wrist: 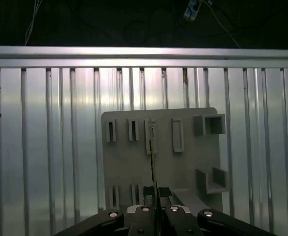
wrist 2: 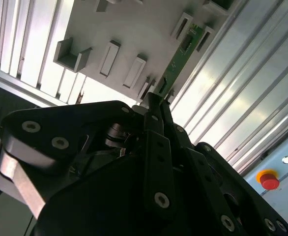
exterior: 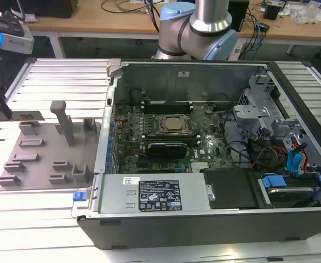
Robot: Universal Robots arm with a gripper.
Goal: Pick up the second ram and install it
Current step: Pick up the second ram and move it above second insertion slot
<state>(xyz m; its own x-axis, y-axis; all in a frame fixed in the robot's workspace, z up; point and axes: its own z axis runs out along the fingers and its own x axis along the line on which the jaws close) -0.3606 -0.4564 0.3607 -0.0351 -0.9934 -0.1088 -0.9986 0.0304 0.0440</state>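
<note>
Your hand is clenched on the ram. In both wrist views the thin green-black board runs straight out from between the two black fingertips, which press on its flat sides at the near end. In the first wrist view you see it edge-on, a dark line crossing the grey tray and lined up with one of the narrow holder blocks in the tray's far row. In the second wrist view its green face and small dark chips show, and its far end sits between two of the tray's upright blocks. You cannot tell from these views whether that end touches them or is clear of them. The tray lies on the ribbed metal counter, on the exterior view's left of the open computer case. Inside the case, the socket sits mid-board. The arm's pale blue joint rises behind the case's back wall. A red button shows at the counter's edge in the second wrist view.
</note>
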